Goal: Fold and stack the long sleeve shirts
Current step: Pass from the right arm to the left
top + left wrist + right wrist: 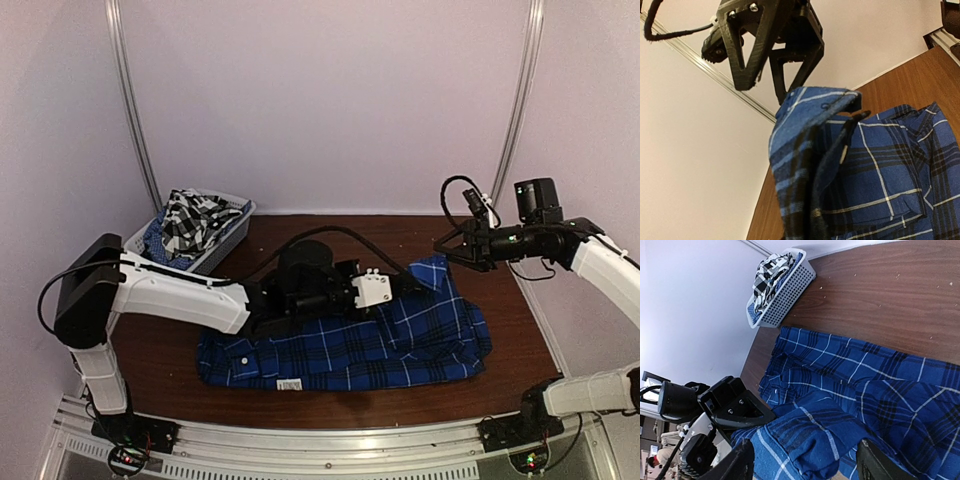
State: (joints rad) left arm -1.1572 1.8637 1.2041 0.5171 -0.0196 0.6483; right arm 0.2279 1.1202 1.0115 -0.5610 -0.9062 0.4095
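The blue plaid shirt (350,350) lies spread across the brown table, collar toward the left. My left gripper (405,283) reaches over it from the left and is shut on a raised fold of blue fabric (805,150), which hides its fingers in its own view. It also shows in the right wrist view (735,410). My right gripper (447,250) hovers at the shirt's back right corner. It is open, with its fingers (742,462) wide on either side of that raised fold (825,440). The black-and-white checked shirt (190,220) lies bunched in the basket.
A white mesh basket (232,236) stands at the back left corner of the table, also in the right wrist view (790,287). Bare brown tabletop (500,330) surrounds the shirt. Walls close in at the back and sides.
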